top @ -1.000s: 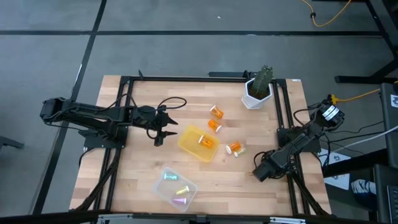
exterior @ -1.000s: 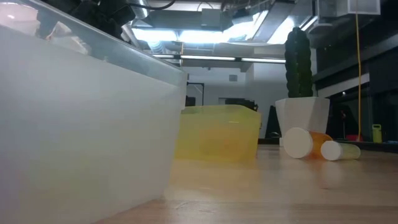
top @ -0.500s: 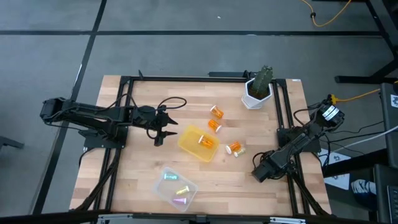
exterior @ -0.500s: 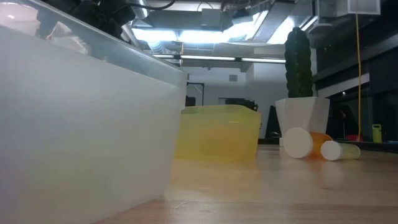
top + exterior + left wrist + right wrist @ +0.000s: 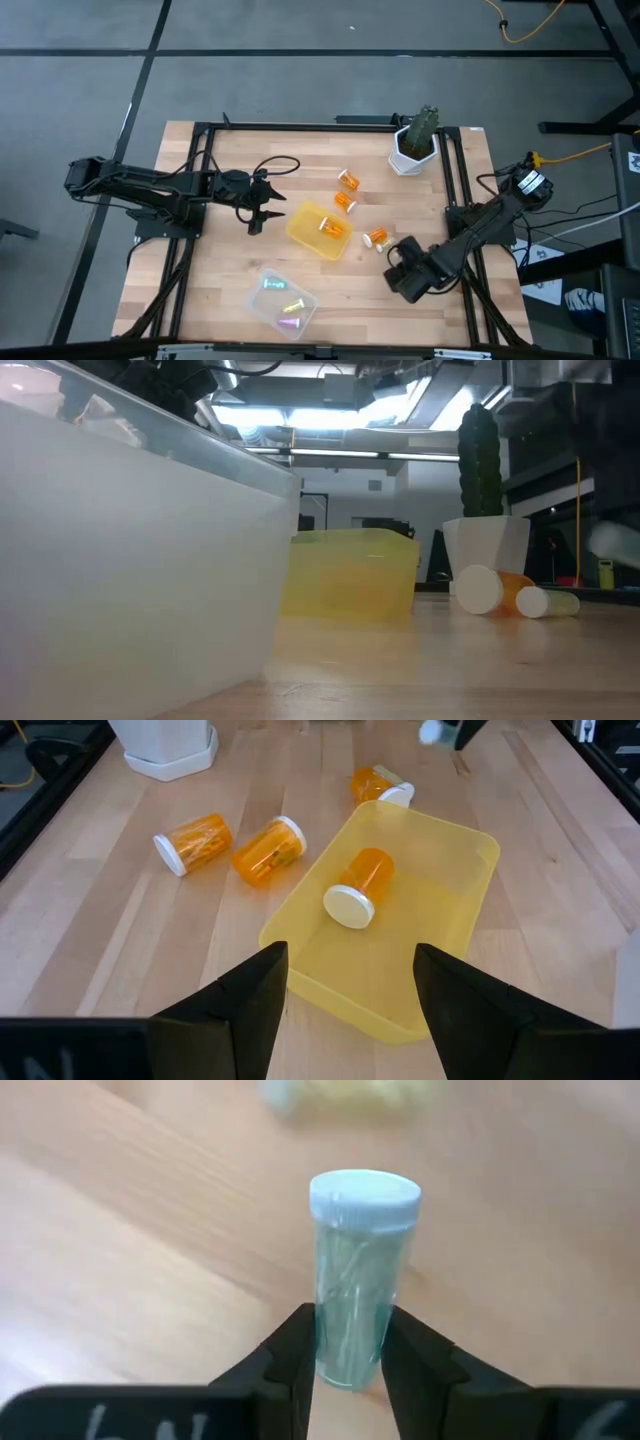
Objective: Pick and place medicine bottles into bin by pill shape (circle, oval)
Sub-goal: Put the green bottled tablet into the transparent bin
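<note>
The right gripper (image 5: 345, 1365) squeezes a thin teal vial (image 5: 355, 1285) between its two fingers. The vial's long side runs straight out from the fingers, and its pale cap (image 5: 364, 1198) points away over the wooden table (image 5: 230, 270). This gripper (image 5: 403, 281) is close to the yellow bin (image 5: 319, 231). The left gripper (image 5: 345, 1005) is half open with nothing in it, beside the yellow bin (image 5: 440, 910), where one orange bottle (image 5: 358, 886) lies on its side.

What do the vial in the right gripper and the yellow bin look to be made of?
The teal vial, clamped in the right gripper, looks like translucent tinted plastic: contents show faintly through its wall, and its pale cap is opaque and ridged. The yellow bin looks like thin, glossy, translucent plastic: the wood grain shows through its floor.
</note>
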